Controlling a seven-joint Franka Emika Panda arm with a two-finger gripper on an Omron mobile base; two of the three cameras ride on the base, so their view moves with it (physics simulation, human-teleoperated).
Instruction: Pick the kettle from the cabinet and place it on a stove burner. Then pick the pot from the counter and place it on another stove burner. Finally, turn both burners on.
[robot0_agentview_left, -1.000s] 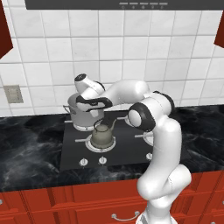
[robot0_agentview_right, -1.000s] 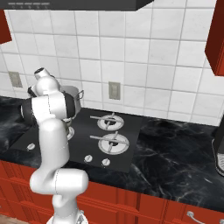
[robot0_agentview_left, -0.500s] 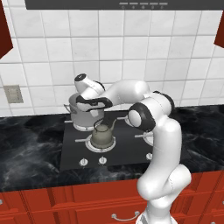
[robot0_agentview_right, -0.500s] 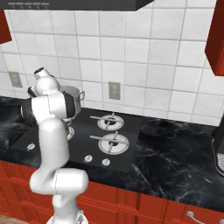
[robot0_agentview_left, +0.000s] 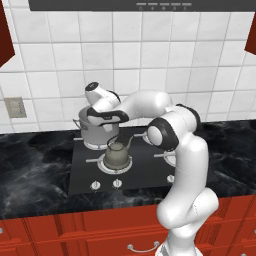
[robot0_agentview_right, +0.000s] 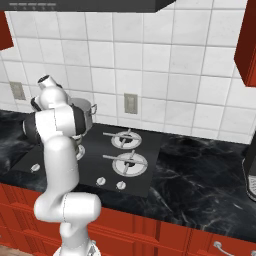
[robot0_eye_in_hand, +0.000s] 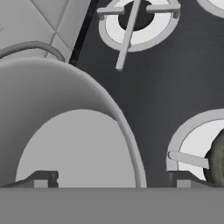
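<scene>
The grey two-handled pot (robot0_agentview_left: 93, 133) stands on the cooktop's rear left burner. The squat grey-green kettle (robot0_agentview_left: 116, 156) sits on the front left burner just before it. My gripper (robot0_agentview_left: 108, 123) hangs over the pot's right rim. In the hand view the gripper (robot0_eye_in_hand: 113, 178) is open, its fingertips (robot0_eye_in_hand: 43, 178) wide apart. The pot's rim (robot0_eye_in_hand: 131, 140) runs between them, touching neither. The pot (robot0_eye_in_hand: 65, 131) is empty inside, and the kettle (robot0_eye_in_hand: 217, 158) peeks in at the right edge. From the right base view the pot (robot0_agentview_right: 84, 111) shows behind my arm.
Two bare burners (robot0_agentview_right: 123, 138) (robot0_agentview_right: 131, 162) lie on the right half of the black cooktop (robot0_agentview_left: 82, 175). Small white knobs (robot0_agentview_left: 117, 183) line its front. Black veined counter (robot0_agentview_left: 30, 167) spreads to both sides, red drawers (robot0_agentview_left: 60, 230) below, tiled wall behind.
</scene>
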